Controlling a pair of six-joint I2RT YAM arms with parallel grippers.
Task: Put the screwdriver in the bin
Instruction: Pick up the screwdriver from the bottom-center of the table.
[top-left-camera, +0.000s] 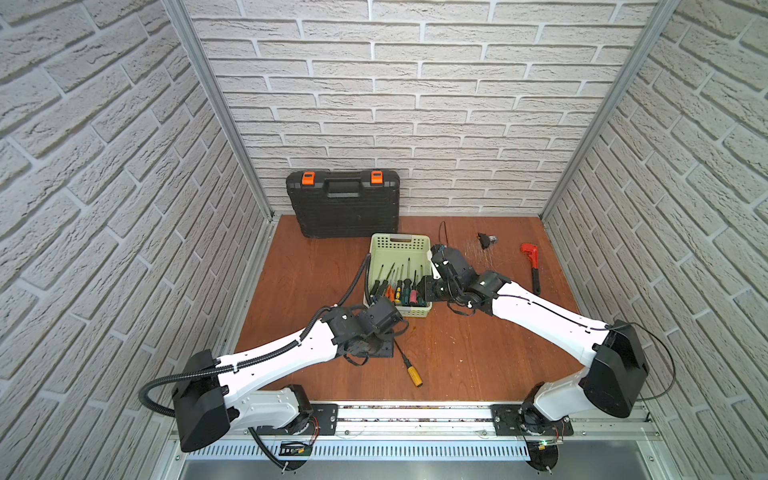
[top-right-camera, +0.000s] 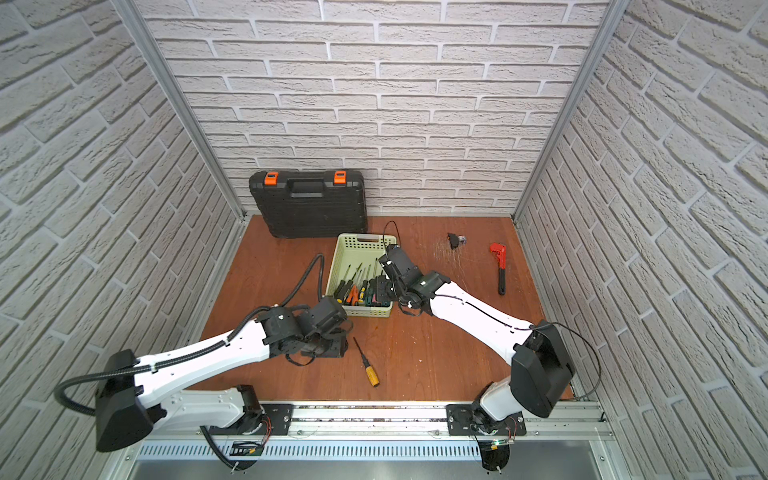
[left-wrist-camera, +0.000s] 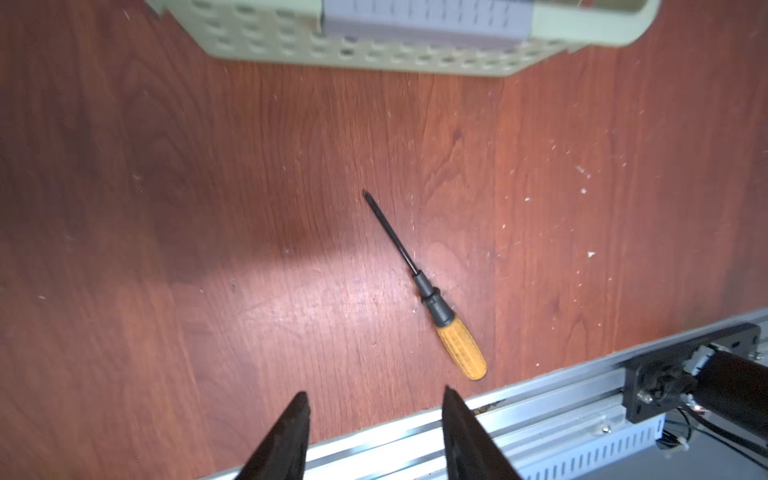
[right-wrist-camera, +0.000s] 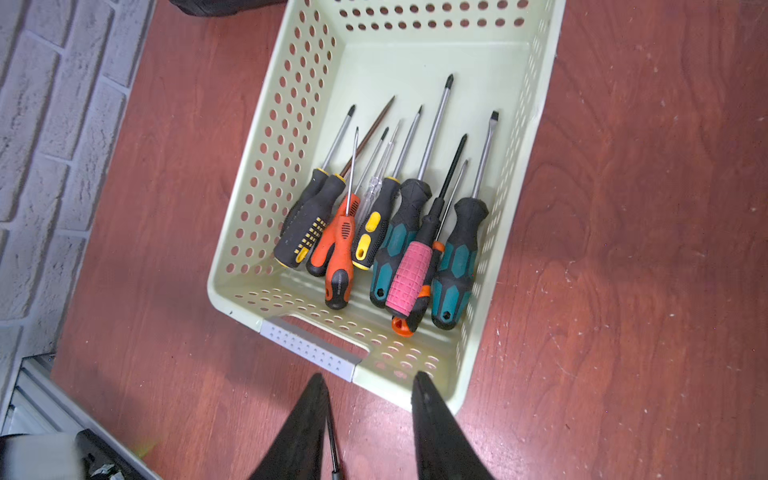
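Observation:
A screwdriver with a yellow handle and a black shaft lies flat on the wooden table, in front of the bin's near short end. In the left wrist view the screwdriver sits just beyond my left gripper, which hangs open above the table and holds nothing. The pale green perforated bin stands mid-table. My right gripper hovers open and empty over the near handle end of the bin. A dark shaft on the table shows beside one finger.
Several screwdrivers lie inside the bin. A black toolcase with orange latches leans on the back wall. A red pipe wrench and a small black part lie at the right. A metal rail runs along the front edge.

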